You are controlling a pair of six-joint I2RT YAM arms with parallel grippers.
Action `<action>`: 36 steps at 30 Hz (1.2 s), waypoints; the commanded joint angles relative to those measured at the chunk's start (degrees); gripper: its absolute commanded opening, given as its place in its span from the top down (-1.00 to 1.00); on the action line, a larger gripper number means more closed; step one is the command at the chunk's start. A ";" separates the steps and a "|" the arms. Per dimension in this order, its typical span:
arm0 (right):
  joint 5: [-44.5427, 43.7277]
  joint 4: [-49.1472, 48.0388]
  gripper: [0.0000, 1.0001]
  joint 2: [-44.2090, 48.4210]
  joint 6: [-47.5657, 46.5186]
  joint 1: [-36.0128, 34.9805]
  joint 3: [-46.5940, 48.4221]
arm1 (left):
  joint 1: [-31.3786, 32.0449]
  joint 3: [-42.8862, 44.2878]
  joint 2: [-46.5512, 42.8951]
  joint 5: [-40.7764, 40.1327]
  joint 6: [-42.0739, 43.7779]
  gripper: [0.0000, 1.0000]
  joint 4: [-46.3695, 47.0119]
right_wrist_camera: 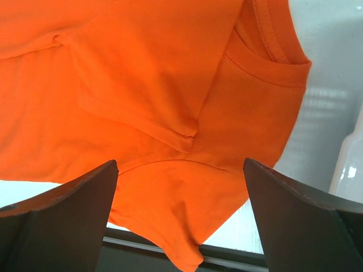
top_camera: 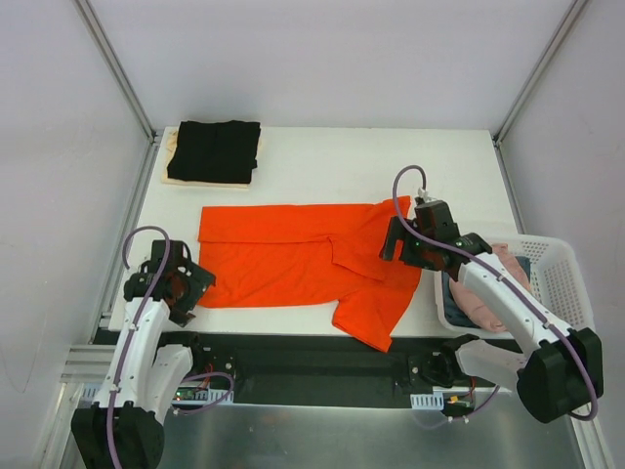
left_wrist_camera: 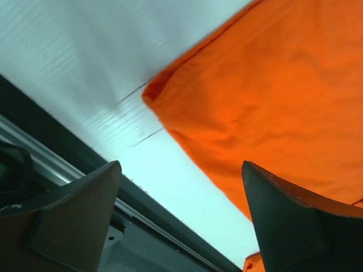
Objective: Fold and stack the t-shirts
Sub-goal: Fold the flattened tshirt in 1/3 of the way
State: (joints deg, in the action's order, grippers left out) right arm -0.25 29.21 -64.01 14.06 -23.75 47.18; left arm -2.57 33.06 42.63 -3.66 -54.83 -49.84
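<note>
A bright orange-red t-shirt (top_camera: 293, 259) lies spread across the table, its upper part folded down over the body. One sleeve (top_camera: 376, 313) reaches the near edge. My left gripper (top_camera: 181, 285) hovers at the shirt's lower-left corner (left_wrist_camera: 161, 96), open (left_wrist_camera: 181, 167), with the cloth's edge, table and the edge rail in view between its fingers. Over the shirt's right side my right gripper (top_camera: 398, 249) hangs open (right_wrist_camera: 180, 164) above the sleeve (right_wrist_camera: 181, 226), not touching the cloth (right_wrist_camera: 159, 85). At the back left a folded black t-shirt (top_camera: 215, 149) rests on a cream one (top_camera: 195, 184).
A white lattice basket (top_camera: 562, 283) stands at the right table edge, holding a pink shirt (top_camera: 479, 303) and a dark blue one (top_camera: 518, 264). A black rail (top_camera: 312, 357) runs along the near edge. Metal frame posts rise at the back corners.
</note>
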 commanded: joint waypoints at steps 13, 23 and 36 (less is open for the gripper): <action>-4.94 1.20 -0.93 4.42 1.05 2.21 -0.60 | 0.28 -2.48 4.74 -13.39 -13.99 -0.16 -5.62; -3.97 1.02 -0.93 1.08 1.23 2.74 0.11 | 0.28 -3.09 7.73 -10.94 -11.18 -0.07 0.27; -5.72 1.11 -0.93 0.38 1.05 2.74 0.19 | 0.37 -3.70 9.05 -9.08 -8.80 0.06 3.70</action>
State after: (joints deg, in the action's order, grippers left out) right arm -4.36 30.30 -63.42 14.55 -21.23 46.30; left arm -2.57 29.12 50.35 -13.56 -65.14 -46.85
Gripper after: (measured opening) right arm 0.968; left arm 0.494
